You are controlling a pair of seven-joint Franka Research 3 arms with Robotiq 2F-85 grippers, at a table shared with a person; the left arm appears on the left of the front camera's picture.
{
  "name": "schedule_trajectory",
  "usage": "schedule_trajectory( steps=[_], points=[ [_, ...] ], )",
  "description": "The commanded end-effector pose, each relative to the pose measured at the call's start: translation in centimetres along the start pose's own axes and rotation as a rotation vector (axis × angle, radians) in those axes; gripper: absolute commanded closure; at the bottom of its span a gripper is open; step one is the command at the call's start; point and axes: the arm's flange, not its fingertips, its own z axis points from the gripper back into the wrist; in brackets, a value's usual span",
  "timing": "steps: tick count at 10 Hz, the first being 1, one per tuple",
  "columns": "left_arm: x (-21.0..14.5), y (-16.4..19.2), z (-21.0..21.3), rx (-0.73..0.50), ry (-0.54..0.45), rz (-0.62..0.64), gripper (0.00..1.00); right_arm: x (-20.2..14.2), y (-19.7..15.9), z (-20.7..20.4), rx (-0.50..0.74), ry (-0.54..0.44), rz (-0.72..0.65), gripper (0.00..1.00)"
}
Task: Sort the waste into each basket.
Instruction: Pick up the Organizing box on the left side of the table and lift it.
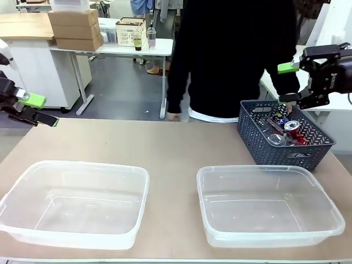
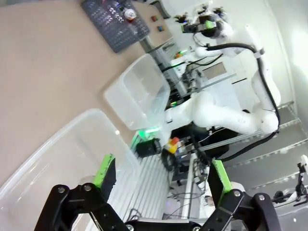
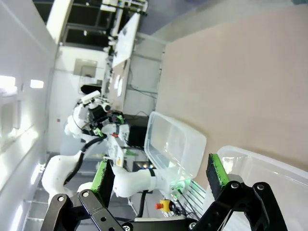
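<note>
**Waste (image 1: 286, 132) unsorted, nothing yet in either tub**

Sorting has not started, as far as the pictures show. Every piece of waste that can be seen lies heaped in the dark mesh basket (image 1: 286, 149). This includes a red can (image 1: 294, 128), at least one more can top beside it, and what looks like clear bottle plastic (image 1: 275, 138). How many pieces there are cannot be counted, because the basket wall hides the lower ones.

The right jaws stand wide and hold nothing. They hang just above the far right corner of the mesh basket, so the waste sits close beneath them and a little inward.

The left jaws are wide and bare too, raised over the far left edge of the surface (image 1: 170, 143), well apart from the waste.

The left tub (image 1: 77, 165) lies below the left jaws on the robot's side. The right tub (image 1: 247, 168) lies below the right jaws, just on the near side of the mesh basket. Both tubs hold nothing.

A person (image 1: 231, 55) stands beyond both jaws at the far edge.

By this reading the whole job remains: each can and bottle must be lifted out, and the two kinds parted between the tubs.
</note>
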Motion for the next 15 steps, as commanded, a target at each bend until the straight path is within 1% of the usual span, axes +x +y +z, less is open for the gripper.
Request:
schedule_trajectory(
  steps=[1,2,3,4,5,6,7,8,9,10,11,12,13,14,15],
  points=[
    [-0.7,-0.9,1.2,0.219,0.183,-0.002,0.00,-0.7,2.5,-9.1,-0.114,0.030,0.021,0.00],
    [-1.8,-1.7,3.3,0.332,0.257,0.029,0.00,-3.3,3.6,-15.2,-0.168,0.106,0.063,0.00],
    [-3.4,-3.1,4.9,0.455,0.314,0.034,0.00,-7.1,3.5,-20.9,-0.239,0.269,0.131,0.00],
    [-4.8,-4.7,4.8,0.433,0.317,0.010,0.00,-9.6,2.8,-24.0,-0.282,0.374,0.165,0.00],
    [-5.8,-5.6,4.0,0.414,0.337,-0.027,0.00,-10.4,2.7,-25.1,-0.296,0.357,0.246,0.00],
    [-6.2,-5.8,2.8,0.340,0.351,-0.051,0.00,-9.7,3.0,-24.3,-0.256,0.246,0.432,0.00],
    [-5.7,-5.6,1.7,0.245,0.331,-0.072,0.00,-13.2,3.3,-24.5,-0.271,0.376,0.187,0.00],
    [-5.5,-5.4,4.6,0.418,0.349,-0.033,0.00,-13.2,3.3,-24.5,-0.271,0.376,0.187,0.00],
    [-5.5,-5.4,4.6,0.418,0.349,-0.033,0.00,-13.2,3.3,-24.5,-0.271,0.376,0.187,0.00],
    [-5.4,-6.3,3.3,0.349,0.357,-0.068,0.00,-13.2,3.3,-25.3,-0.279,0.367,0.255,0.00],
    [-5.6,-5.7,1.3,0.466,0.388,-0.062,0.00,-14.7,5.0,-28.7,-0.529,0.342,0.169,0.00],
    [-6.9,-4.8,-0.2,0.584,0.414,-0.027,0.00,-15.9,6.8,-31.1,-0.669,0.314,0.122,0.00],
    [-8.7,-3.5,-0.4,0.786,0.424,0.002,0.00,-16.2,7.4,-32.5,-0.800,0.290,0.062,0.00],
    [-10.8,-2.2,0.0,0.895,0.472,0.065,0.00,-16.3,7.0,-33.7,-0.912,0.272,-0.009,0.00],
    [-12.7,-1.3,0.4,0.988,0.538,0.117,0.00,-16.5,6.5,-34.5,-0.930,0.247,-0.049,0.00]
  ],
)
